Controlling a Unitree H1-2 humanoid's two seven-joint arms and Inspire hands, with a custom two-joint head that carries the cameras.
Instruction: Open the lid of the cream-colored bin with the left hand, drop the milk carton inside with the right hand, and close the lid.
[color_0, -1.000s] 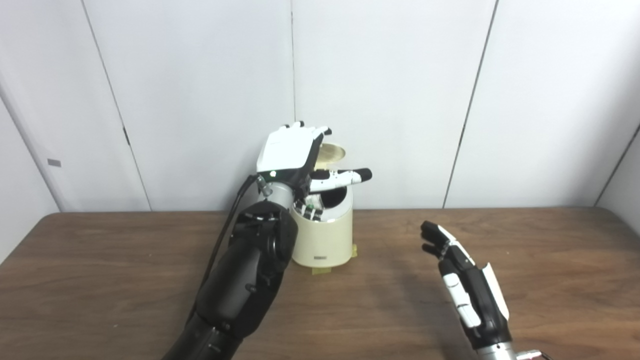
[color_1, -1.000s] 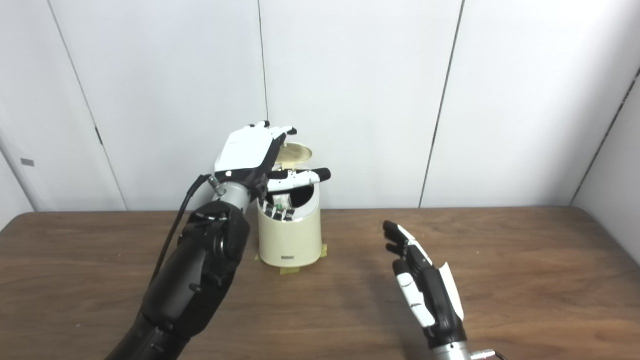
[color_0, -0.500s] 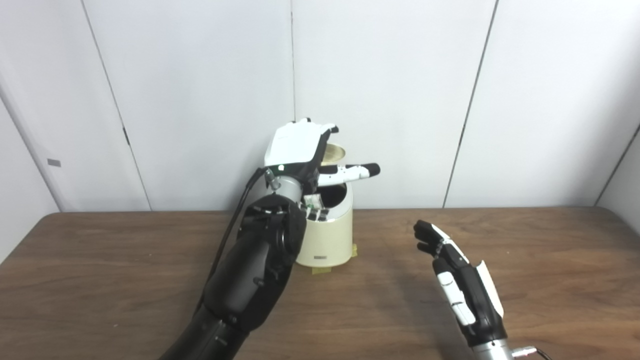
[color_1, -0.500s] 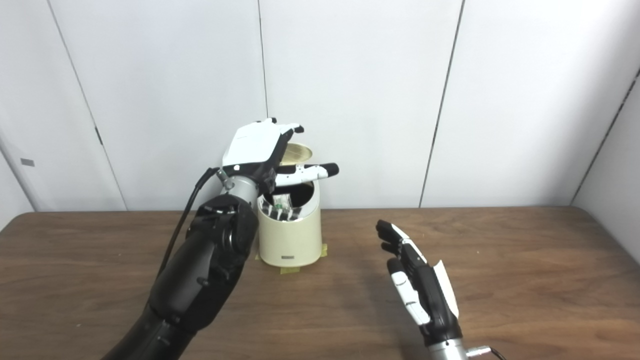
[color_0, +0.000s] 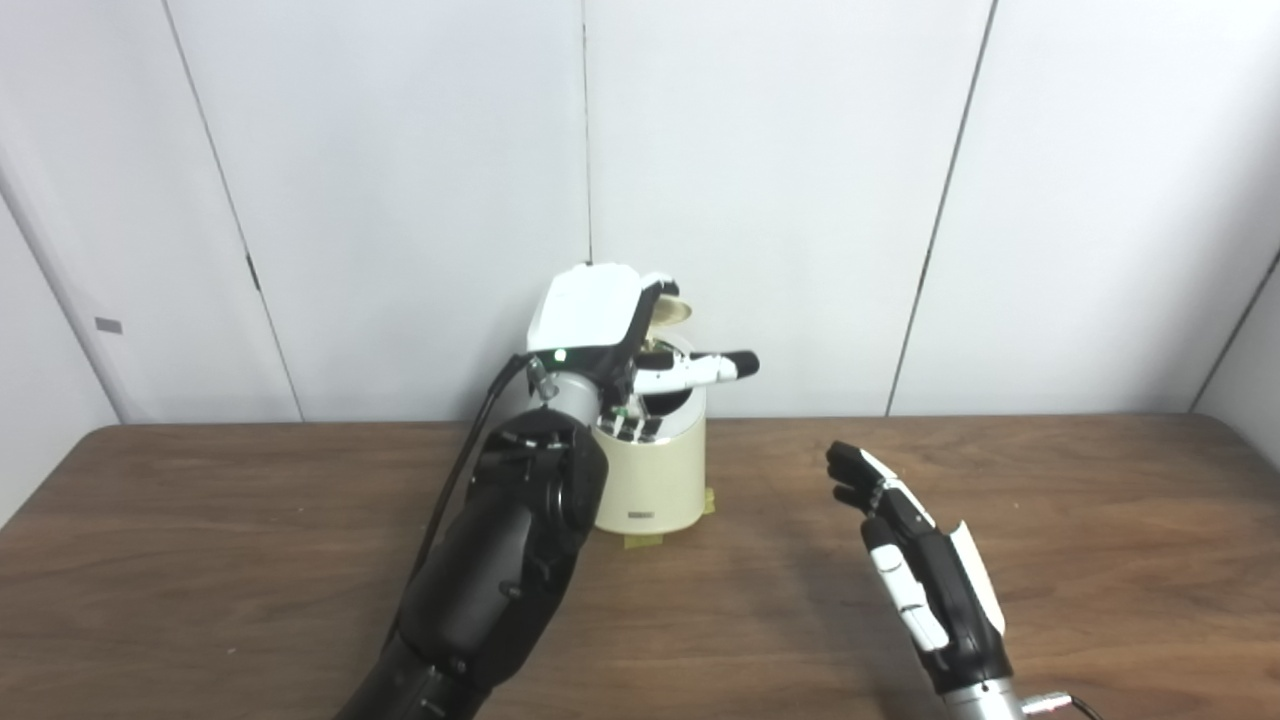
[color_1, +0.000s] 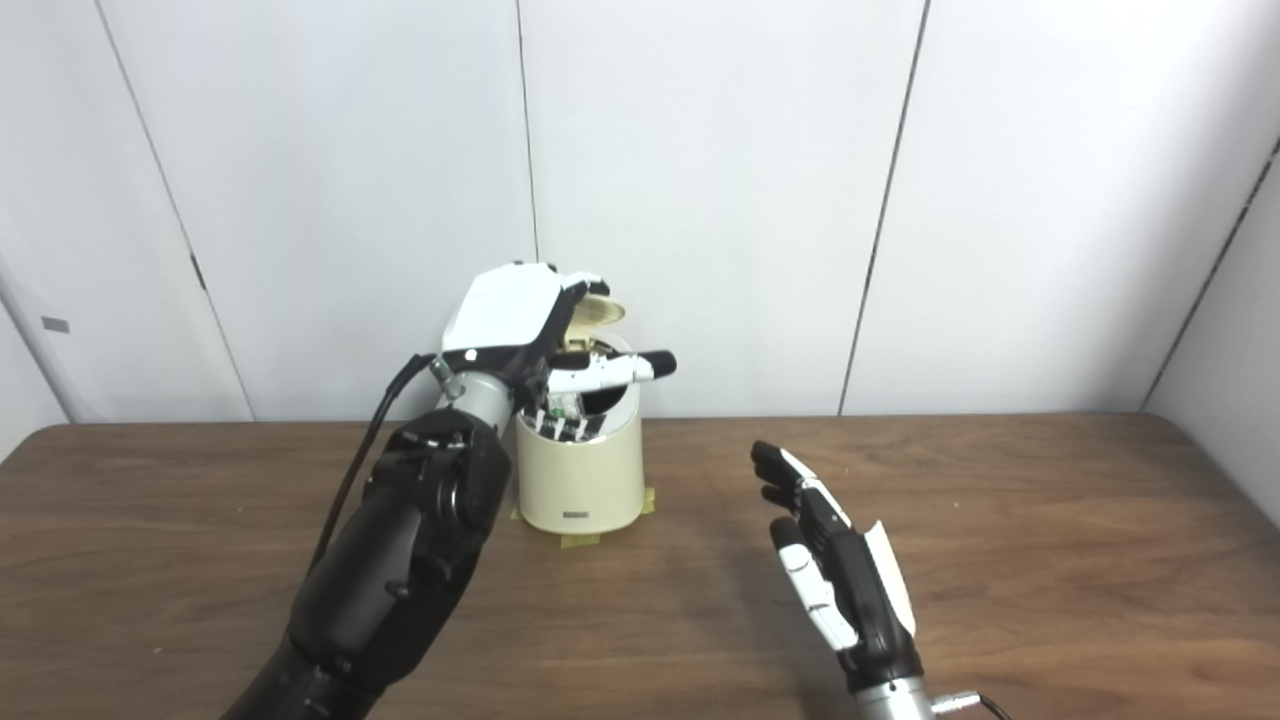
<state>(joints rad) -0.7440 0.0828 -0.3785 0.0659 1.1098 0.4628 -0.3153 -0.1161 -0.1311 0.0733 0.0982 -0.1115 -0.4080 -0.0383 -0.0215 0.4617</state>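
Observation:
The cream-colored bin (color_0: 650, 490) stands at the back of the table, by the wall. Its lid (color_0: 672, 311) is hinged at the back and tilted partway down over the opening. My left hand (color_0: 590, 310) is above the bin with its fingers bent over the lid's top and its thumb stretched out across the opening; it grips nothing. Part of the milk carton (color_1: 560, 410) shows inside the bin, under the thumb. My right hand (color_0: 920, 580) is open and empty, held above the table to the right of the bin.
The bin is fixed to the wooden table (color_0: 200, 560) with yellow tape (color_0: 645, 541) at its base. White wall panels stand right behind the bin. My left forearm (color_0: 500, 560) hides the table in front of and left of the bin.
My left hand has moved slightly down over the lid, and the lid has tipped a little further toward the opening. My right hand moved slightly toward the bin, then held still.

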